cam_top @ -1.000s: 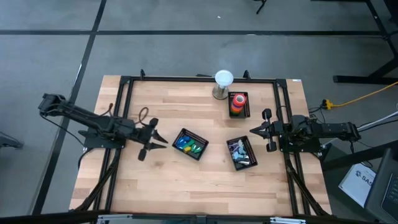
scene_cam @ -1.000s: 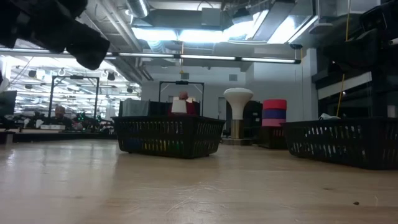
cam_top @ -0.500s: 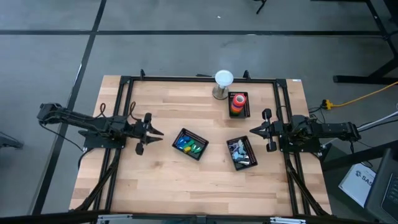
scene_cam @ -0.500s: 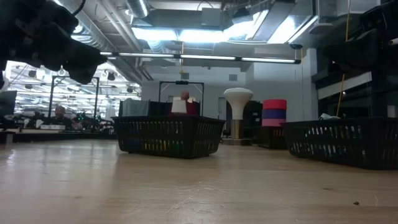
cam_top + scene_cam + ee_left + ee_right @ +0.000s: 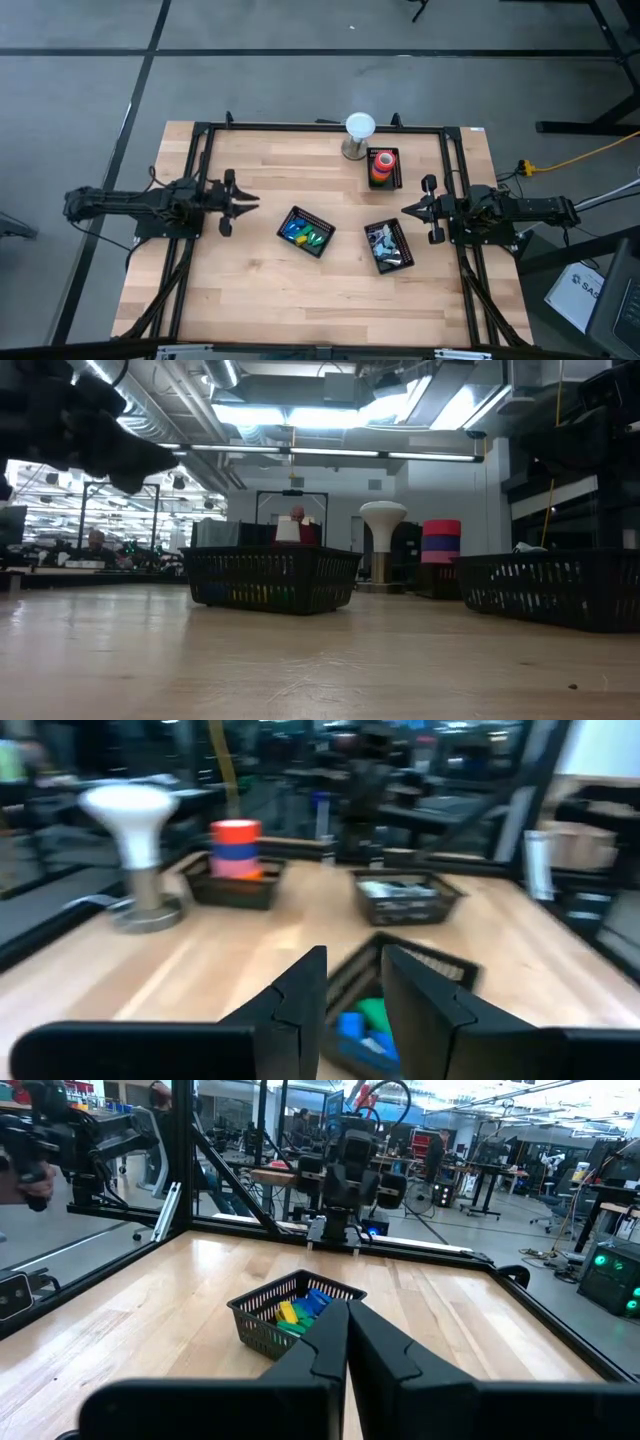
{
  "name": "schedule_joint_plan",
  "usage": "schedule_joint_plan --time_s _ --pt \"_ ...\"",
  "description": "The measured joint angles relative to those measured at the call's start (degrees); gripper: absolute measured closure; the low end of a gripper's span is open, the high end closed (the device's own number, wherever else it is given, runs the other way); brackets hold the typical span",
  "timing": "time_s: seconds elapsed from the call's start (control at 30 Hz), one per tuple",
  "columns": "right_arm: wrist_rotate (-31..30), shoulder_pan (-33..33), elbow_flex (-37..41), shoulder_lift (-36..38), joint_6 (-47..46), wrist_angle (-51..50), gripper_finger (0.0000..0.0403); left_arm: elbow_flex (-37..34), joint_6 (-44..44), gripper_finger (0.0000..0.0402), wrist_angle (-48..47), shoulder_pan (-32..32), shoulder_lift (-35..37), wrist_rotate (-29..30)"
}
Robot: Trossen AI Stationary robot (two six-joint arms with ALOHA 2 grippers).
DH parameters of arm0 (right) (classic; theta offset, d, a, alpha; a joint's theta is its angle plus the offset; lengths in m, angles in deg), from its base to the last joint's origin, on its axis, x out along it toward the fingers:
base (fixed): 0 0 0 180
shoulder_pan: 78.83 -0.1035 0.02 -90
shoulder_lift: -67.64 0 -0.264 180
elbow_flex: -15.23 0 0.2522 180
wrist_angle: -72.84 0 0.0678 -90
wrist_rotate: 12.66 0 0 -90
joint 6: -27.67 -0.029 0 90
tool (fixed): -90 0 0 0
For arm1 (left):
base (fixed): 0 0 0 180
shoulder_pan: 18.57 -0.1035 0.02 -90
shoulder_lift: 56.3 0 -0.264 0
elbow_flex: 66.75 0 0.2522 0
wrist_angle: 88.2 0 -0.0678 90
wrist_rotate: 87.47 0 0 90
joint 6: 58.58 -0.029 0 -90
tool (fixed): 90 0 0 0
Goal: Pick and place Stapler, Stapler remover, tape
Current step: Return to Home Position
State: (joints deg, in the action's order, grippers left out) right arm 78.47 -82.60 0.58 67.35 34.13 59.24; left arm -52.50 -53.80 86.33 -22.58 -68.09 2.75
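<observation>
Three black mesh baskets stand on the wooden table. One holds small blue, green and yellow items [image 5: 306, 232] [image 5: 296, 1310]. Another holds silvery and dark items [image 5: 387, 246] [image 5: 405, 891]. The third, near the far edge, holds stacked tape rolls [image 5: 382, 165] [image 5: 237, 848] [image 5: 441, 540]. Which items are the stapler and the stapler remover I cannot tell. My left gripper [image 5: 252, 201] [image 5: 350, 965] hovers left of the blue-green basket, open by a narrow gap and empty. My right gripper [image 5: 404, 209] [image 5: 347, 1318] waits shut at the table's right, above the silvery basket's far side.
A white mushroom-shaped stand [image 5: 359, 135] [image 5: 383, 535] sits at the far edge beside the tape basket. A black frame [image 5: 320, 128] runs along the table's far, left and right sides. Bare wood lies along the near half [image 5: 300, 300].
My left arm has moved toward the table's far edge and slightly toward the left, away from the blue-green basket. It has straightened, so its gripper points level to the right. The baskets and my right arm have stayed put.
</observation>
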Motion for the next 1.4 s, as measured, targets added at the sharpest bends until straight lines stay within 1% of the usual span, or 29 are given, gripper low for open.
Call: schedule_joint_plan --time_s 0.17,0.33,0.5,0.67,0.83,1.4 --pt "0.0 0.0 0.0 -0.02 0.02 -0.02 0.0389 0.0 0.1 0.031 -3.68 0.68 2.71 8.79" --pt "0.0 -0.01 0.0 0.0 0.01 -0.02 0.0389 0.0 -1.95 0.0309 -5.65 1.44 3.5 11.81" --pt "0.0 -0.01 -0.01 -0.01 0.01 -0.02 0.0389 0.0 -3.92 0.0306 -5.64 1.48 3.46 12.06" --pt "0.0 -0.02 0.0 -0.02 0.02 -0.02 0.0389 0.0 -5.47 0.031 -6.02 1.48 3.43 9.3" --pt "0.0 0.0 0.0 -0.01 0.01 -0.02 0.0389 0.0 -4.16 0.0309 -6.12 1.48 3.43 8.77" --pt "0.0 -0.02 0.0 -0.02 0.0 -0.02 0.0389 0.0 -4.09 0.0307 -6.1 1.48 3.41 8.71"
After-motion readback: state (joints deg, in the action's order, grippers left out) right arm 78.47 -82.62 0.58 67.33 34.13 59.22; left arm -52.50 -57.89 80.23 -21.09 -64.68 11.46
